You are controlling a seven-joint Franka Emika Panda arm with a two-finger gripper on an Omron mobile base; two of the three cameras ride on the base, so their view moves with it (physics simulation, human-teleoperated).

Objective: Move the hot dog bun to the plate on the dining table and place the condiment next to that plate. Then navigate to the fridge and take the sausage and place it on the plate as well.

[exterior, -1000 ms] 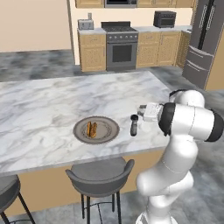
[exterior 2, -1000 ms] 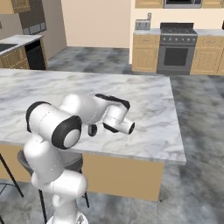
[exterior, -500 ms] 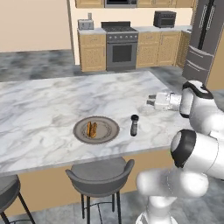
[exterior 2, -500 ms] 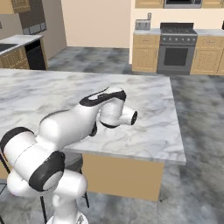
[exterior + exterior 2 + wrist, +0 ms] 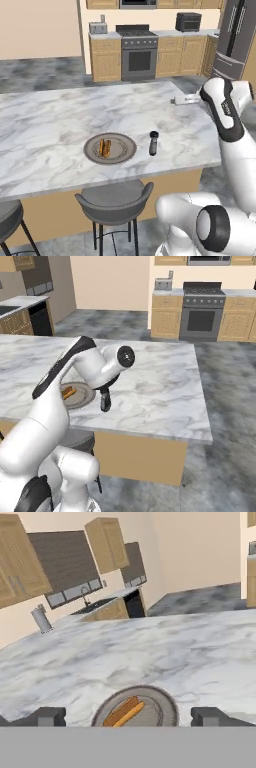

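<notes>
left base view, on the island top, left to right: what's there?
plate with the hot dog bun on it → condiment standing just right of the plate → gripper, open, farther back over the dining table.

We see a dining table [image 5: 60, 107] topped in smooth, grey-veined white marble over a tan wood base, a matt grey-brown plate [image 5: 125, 150], wood-look cabinets [image 5: 106, 60], and a brushed-steel-looking fridge [image 5: 239, 37].

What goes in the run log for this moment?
hot dog bun: on plate | condiment: upright beside plate | hand: open, empty, over dining table | sausage: pending
</notes>
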